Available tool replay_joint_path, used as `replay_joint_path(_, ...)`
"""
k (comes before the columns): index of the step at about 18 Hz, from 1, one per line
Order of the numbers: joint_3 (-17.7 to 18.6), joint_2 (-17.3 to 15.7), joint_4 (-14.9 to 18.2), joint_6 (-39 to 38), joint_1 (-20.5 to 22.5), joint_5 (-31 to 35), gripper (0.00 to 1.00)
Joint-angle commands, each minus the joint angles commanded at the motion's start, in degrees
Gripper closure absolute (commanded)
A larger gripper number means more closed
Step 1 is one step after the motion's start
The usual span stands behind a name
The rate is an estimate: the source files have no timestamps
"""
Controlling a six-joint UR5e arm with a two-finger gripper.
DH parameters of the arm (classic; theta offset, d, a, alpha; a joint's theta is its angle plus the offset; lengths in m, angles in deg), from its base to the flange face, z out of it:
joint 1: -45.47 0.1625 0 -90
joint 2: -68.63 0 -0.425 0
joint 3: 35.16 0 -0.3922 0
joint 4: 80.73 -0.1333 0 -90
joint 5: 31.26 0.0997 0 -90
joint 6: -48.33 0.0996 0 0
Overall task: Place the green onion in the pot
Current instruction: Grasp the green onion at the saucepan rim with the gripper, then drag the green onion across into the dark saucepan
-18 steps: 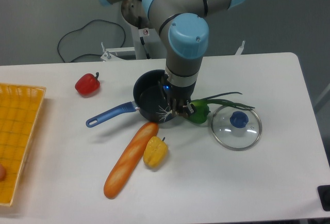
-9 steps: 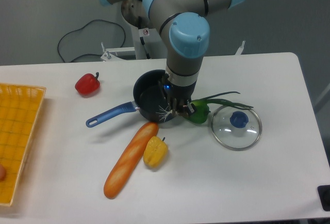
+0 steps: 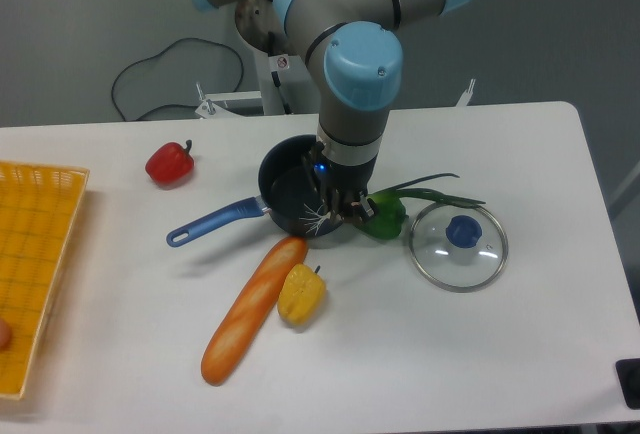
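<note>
The black pot (image 3: 290,194) with its long blue handle (image 3: 215,222) stands mid-table. My gripper (image 3: 338,212) hangs over the pot's right rim, shut on the green onion (image 3: 425,194). The onion's thin dark stalk runs right from the fingers above the green bell pepper (image 3: 385,216), its leaf tips splayed toward the lid. Its pale rooty end (image 3: 316,218) pokes out left of the fingers over the pot rim.
A glass lid (image 3: 460,246) with a blue knob lies right of the pepper. A bread loaf (image 3: 252,309) and a yellow pepper (image 3: 301,293) lie in front of the pot. A red pepper (image 3: 169,163) sits at the left, and a yellow basket (image 3: 35,254) at the left edge.
The gripper has shifted slightly left toward the pot, drawing the green onion with it; its leaf tips have moved left and up a little.
</note>
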Motion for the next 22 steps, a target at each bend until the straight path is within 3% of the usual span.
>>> replay_joint_path(4, 1.8, -1.8, 0.2, 0.0, -1.0, 0.0, 0.86)
replay_joint_path(11, 1.9, -4.5, 7.6, -0.8, -3.2, -0.4, 0.86)
replay_joint_path(22, -0.7, -4.2, 7.1, -14.4, -6.9, -9.0, 0.86)
